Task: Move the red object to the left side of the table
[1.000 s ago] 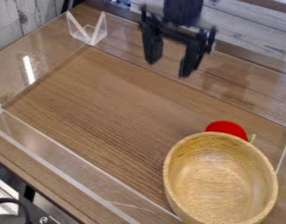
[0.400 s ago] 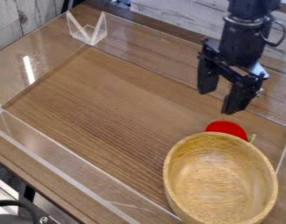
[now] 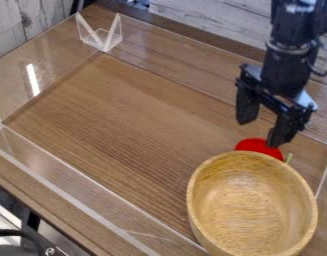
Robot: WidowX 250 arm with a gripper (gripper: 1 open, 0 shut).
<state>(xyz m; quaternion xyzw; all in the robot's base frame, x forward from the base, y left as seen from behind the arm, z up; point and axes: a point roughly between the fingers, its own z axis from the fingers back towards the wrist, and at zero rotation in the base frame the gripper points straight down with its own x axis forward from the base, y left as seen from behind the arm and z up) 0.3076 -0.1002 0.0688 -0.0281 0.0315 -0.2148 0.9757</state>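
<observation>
The red object (image 3: 262, 149) is a small strawberry-shaped toy lying on the table (image 3: 126, 110) just behind the rim of the wooden bowl (image 3: 253, 206); the bowl hides its lower part. My black gripper (image 3: 265, 124) hangs just above and behind it, pointing down with its two fingers spread and nothing between them. The right fingertip (image 3: 282, 139) reaches down close to the toy; whether it touches, I cannot say.
Low clear acrylic walls (image 3: 52, 170) border the wood-grain tabletop. The round light wooden bowl fills the near right corner. A clear acrylic stand (image 3: 99, 32) sits at the far left corner.
The gripper has swung from the far middle of the table to the right and down, ending above the red object. Its jaws stayed open. The toy and bowl have not moved.
</observation>
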